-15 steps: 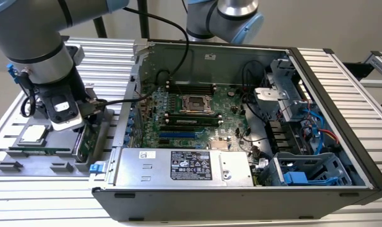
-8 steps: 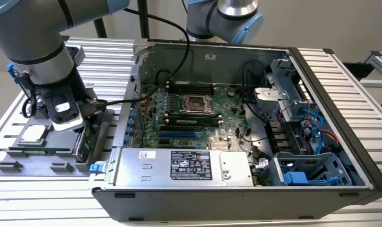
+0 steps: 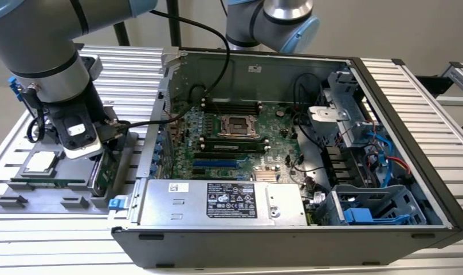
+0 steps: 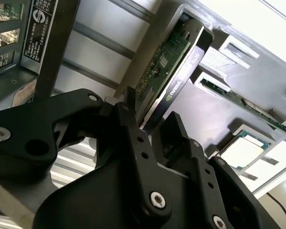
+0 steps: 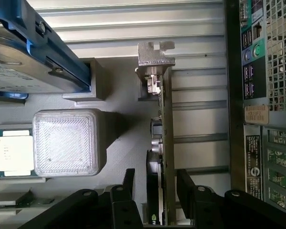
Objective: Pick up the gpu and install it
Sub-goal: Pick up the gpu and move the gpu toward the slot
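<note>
My tool (image 5: pixel 156 172) sits straight over the gpu (image 5: pixel 166 124), spread, one finger on each flat face of the card. In both wrist views I see a sliver of gap on each side, so I judge nothing is pinched yet. The card lies directly between the fingers (image 5: pixel 185 179), not off to a side. Its long axis runs away from the tool toward the silver bracket (image 5: pixel 155 52); the tool straddles the card's middle and its closing line crosses the card's thin dimension.

The gpu stands on edge in a slot of the gray holder (image 5: pixel 117 98) on the ribbed tabletop (image 3: pixel 415 86), just beside the open computer case (image 3: pixel 254 252), on the exterior view's left. It is not yet lifted or installed.

Look: thin green board seen edge-on, black cooler (image 5: pixel 153 191) on the face toward the holder's middle, small connectors near the bracket. In the second wrist view the gpu (image 4: pixel 169 62) shows green board plus a dark shroud.
</note>
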Motion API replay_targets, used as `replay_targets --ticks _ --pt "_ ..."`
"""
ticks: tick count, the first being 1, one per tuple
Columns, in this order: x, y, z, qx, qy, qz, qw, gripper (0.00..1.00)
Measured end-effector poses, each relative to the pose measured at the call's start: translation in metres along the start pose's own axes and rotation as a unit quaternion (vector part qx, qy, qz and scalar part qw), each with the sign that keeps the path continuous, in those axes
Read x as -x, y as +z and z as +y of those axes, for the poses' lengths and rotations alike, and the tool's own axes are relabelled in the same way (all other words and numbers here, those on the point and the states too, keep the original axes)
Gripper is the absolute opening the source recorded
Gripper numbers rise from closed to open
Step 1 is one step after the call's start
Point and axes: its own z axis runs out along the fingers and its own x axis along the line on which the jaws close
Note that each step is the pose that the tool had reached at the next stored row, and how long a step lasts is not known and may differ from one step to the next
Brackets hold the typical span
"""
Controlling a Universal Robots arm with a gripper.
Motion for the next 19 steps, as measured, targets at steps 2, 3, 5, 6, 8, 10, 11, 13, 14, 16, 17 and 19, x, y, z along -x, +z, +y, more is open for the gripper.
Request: replay_targets --ticks 2,3,5,6,8,10,11,13,14,16,17,19 --pt "0.0000 0.0000 0.0000 0.0000 0.000 0.0000 1.0000 1.00" --pt "0.0000 0.0000 0.0000 0.0000 0.000 0.0000 1.0000 1.00" --pt "0.0000 0.0000 0.0000 0.0000 0.000 0.0000 1.0000 1.00" --pt "0.0000 0.0000 0.0000 0.0000 0.000 0.0000 1.0000 1.00" --pt "0.0000 0.0000 0.0000 0.0000 0.000 0.0000 1.0000 0.00" --pt "0.0001 0.0000 0.0000 0.0000 0.000 0.0000 1.0000 0.00" --pt "0.0001 0.0000 0.0000 0.0000 0.000 0.0000 1.0000 0.00" --pt "0.0001 0.0000 0.0000 0.0000 0.000 0.0000 1.0000 0.00" --pt "0.0001 0.0000 0.0000 0.0000 0.000 0.0000 1.0000 0.00" --pt "0.0000 0.0000 0.0000 0.0000 0.000 0.0000 1.0000 0.00" --pt "0.0000 0.0000 0.0000 0.0000 0.000 0.0000 1.0000 0.00" --pt "0.0000 0.0000 0.0000 0.0000 -0.001 0.0000 1.0000 0.00"
